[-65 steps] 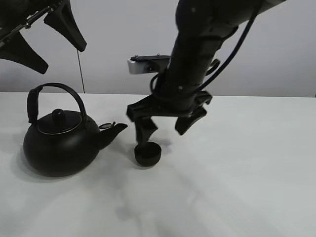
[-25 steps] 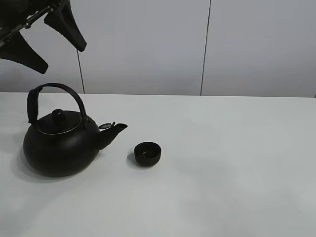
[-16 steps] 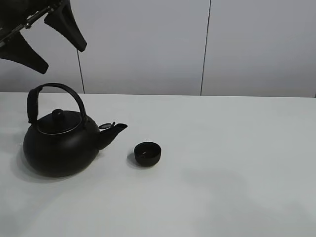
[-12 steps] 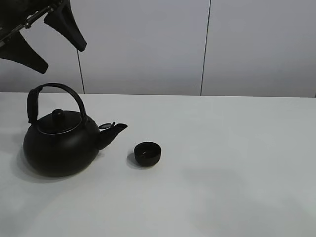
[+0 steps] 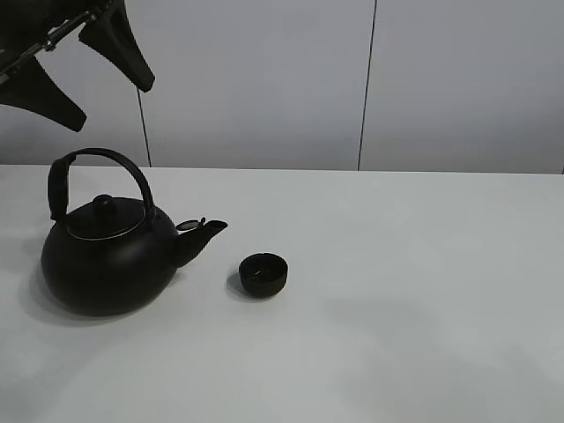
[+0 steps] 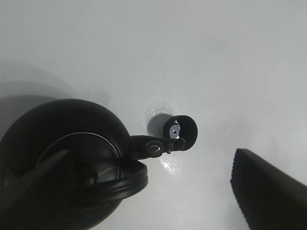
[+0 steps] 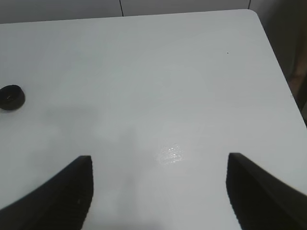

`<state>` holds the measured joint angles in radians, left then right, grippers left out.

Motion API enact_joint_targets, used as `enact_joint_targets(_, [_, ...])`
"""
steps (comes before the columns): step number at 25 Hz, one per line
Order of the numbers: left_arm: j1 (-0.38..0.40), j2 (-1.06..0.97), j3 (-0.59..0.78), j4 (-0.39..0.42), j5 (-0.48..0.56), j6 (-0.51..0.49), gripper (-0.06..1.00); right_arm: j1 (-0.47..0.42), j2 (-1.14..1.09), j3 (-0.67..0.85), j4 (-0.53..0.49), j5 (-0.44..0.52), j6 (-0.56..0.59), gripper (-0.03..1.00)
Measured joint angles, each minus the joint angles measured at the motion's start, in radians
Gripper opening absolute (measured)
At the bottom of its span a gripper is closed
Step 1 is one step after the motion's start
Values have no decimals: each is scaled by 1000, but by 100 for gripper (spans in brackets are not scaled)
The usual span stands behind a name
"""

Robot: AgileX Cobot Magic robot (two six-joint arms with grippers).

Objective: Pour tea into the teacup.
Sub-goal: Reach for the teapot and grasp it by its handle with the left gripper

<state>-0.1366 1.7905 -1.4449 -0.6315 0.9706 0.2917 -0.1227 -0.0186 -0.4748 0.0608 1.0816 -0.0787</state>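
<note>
From high up, the teacup point(image 5: 263, 274) sits on the white table point(image 5: 423, 264) just beside the spout of the kettle point(image 5: 106, 251), before a pale panelled wall point(image 5: 264, 79), with the left gripper point(image 5: 113, 106) spread wide overhead; the left wrist view looks down on both; the right wrist view shows the right gripper point(image 7: 158, 191) agape, well apart from the cup.

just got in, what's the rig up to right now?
Nothing is being held. The kettle stands upright on the table, its spout pointing at the teacup beside it, not touching it. The left gripper hangs open above the kettle. The right gripper is open over bare table, well away from the teacup. No pouring is under way.
</note>
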Motion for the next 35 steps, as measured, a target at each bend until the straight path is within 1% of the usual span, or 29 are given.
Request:
enact_joint_targets(9, [0, -1, 0, 4, -12, 0, 63, 0, 0, 0, 0, 0, 0, 53])
enact_joint_targets(11, [-4, -24, 17, 33, -61, 1, 63, 0, 0, 0, 0, 0, 0, 53])
enact_joint_targets(13, [-9, -85, 62, 90, -147, 1, 63, 0, 0, 0, 0, -1, 0, 53])
enact_joint_targets(17, [-16, -291, 254, 192, -410, 1, 63, 0, 0, 0, 2, -1, 0, 53])
enact_joint_targets(20, [-17, -469, 490, 268, -690, 2, 63, 0, 0, 0, 2, -1, 0, 53])
enact_joint_targets(21, [-17, -519, 572, 287, -820, 2, 63, 0, 0, 0, 2, -1, 0, 53])
enact_joint_targets(22, [-17, -559, 651, 310, -927, 2, 63, 0, 0, 0, 2, -1, 0, 53])
enact_joint_targets(24, [-17, -596, 770, 349, -1085, 2, 63, 0, 0, 0, 2, -1, 0, 53])
enact_joint_targets(27, [-17, -574, 950, 428, -1328, 2, 63, 0, 0, 0, 2, -1, 0, 53])
enact_joint_targets(29, [-17, -527, 1037, 493, -1471, 1, 63, 0, 0, 0, 2, -1, 0, 53])
enact_joint_targets(32, [-17, -411, 1105, 593, -1704, -51, 63, 0, 0, 0, 2, -1, 0, 53])
enact_joint_targets(35, [-17, -282, 1114, 691, -1863, -146, 63, 0, 0, 0, 2, -1, 0, 53])
